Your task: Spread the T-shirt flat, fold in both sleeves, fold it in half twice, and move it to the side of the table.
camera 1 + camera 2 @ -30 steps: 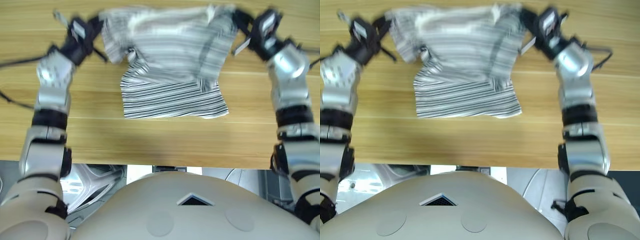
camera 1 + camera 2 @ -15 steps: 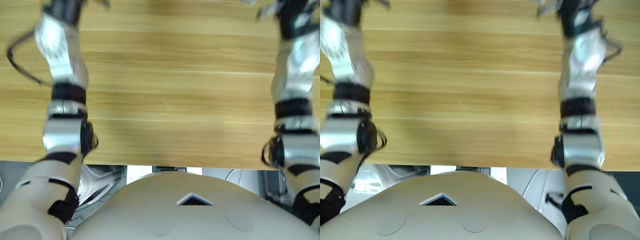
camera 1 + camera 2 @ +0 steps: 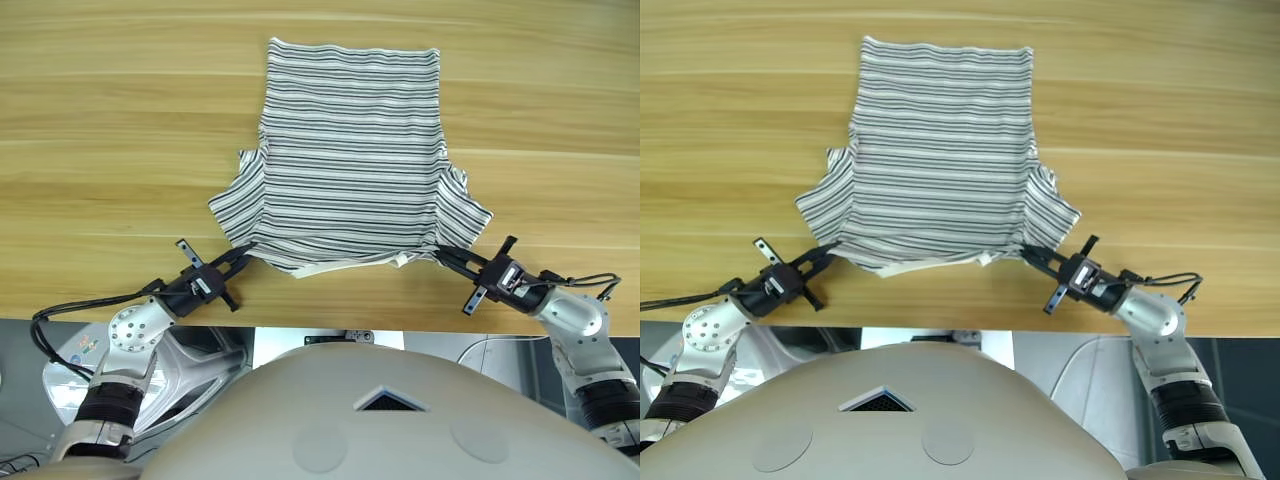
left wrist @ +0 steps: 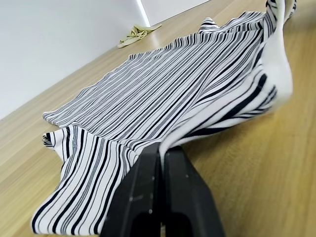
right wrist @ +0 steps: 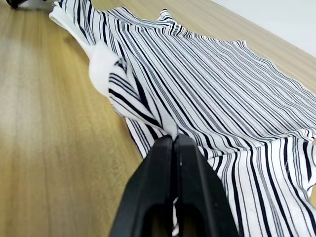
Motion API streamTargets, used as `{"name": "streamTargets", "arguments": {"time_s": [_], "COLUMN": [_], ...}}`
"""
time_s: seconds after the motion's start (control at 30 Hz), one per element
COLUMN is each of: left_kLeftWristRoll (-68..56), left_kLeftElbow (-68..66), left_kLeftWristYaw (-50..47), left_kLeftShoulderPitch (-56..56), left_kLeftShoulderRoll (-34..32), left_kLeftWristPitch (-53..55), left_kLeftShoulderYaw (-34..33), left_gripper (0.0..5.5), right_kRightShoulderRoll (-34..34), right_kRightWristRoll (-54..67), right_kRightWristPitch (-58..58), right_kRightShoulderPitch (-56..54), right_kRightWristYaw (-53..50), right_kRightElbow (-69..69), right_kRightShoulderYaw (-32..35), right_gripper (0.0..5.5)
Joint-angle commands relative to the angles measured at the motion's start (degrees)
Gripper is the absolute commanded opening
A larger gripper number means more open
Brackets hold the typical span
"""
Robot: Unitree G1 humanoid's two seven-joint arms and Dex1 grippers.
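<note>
The T-shirt (image 3: 350, 150) lies on the tabletop (image 3: 100, 150) in front of the robot. Its hem (image 3: 352, 48) is toward 12 o'clock and its neckline (image 3: 345, 265) toward 6 o'clock, close to the near edge. The body panel looks smooth and nearly flat. The left sleeve (image 3: 235, 200) fans out toward 8 o'clock and the right sleeve (image 3: 465, 205) toward 4 o'clock, both a little rumpled where they join the body.

The left pincer (image 3: 238, 258) sits at about 7 o'clock from the shirt's middle, closed on the near left shoulder corner. The right pincer (image 3: 447, 258) sits at about 5 o'clock, closed on the near right shoulder corner. In both wrist views the pinched cloth rises slightly off the wood and curls over by the neck, so that near edge is not yet laid down.

As I judge it, the spreading step is almost finished, with only the held corners left to settle and release. Neither sleeve is folded in yet, neither of the two half-folds is made, and the shirt has not gone to the side of the tabletop, so most of the task is left.

Beyond the hem, in the left wrist view, a small yellowish item (image 4: 139, 33) lies on the wood, too small to identify.
</note>
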State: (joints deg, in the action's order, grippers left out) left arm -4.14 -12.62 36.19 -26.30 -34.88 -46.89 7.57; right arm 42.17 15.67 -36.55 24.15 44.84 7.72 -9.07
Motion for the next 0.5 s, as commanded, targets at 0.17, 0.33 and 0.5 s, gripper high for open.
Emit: {"name": "streamTargets", "arguments": {"time_s": [0.17,0.33,0.5], "left_kLeftWristRoll": [-4.5,-16.7,-31.3], "left_kLeftElbow": [4.4,9.3,16.3], "left_kLeftWristYaw": [-1.4,5.4,10.5], "left_kLeftShoulderPitch": [-9.1,-16.1,-16.5], "left_kLeftShoulderRoll": [1.6,-1.0,-0.5], "left_kLeftWristPitch": [4.3,3.4,4.0], "left_kLeftShoulderYaw": [-0.7,-2.7,-8.3], "left_gripper": [1.08,1.92,2.04], "right_kRightShoulderRoll": [2.1,5.2,3.1], "right_kRightWristRoll": [-2.1,7.1,25.6], "right_kRightWristPitch": [-2.4,-3.6,2.9], "right_kRightShoulderPitch": [2.2,8.0,8.4], "right_kRightWristYaw": [4.2,6.5,11.0], "right_kRightElbow": [2.4,-3.0,-9.6], "right_kRightShoulderYaw": [2.9,12.7,21.6], "right_gripper": [0.89,1.80,2.05]}}
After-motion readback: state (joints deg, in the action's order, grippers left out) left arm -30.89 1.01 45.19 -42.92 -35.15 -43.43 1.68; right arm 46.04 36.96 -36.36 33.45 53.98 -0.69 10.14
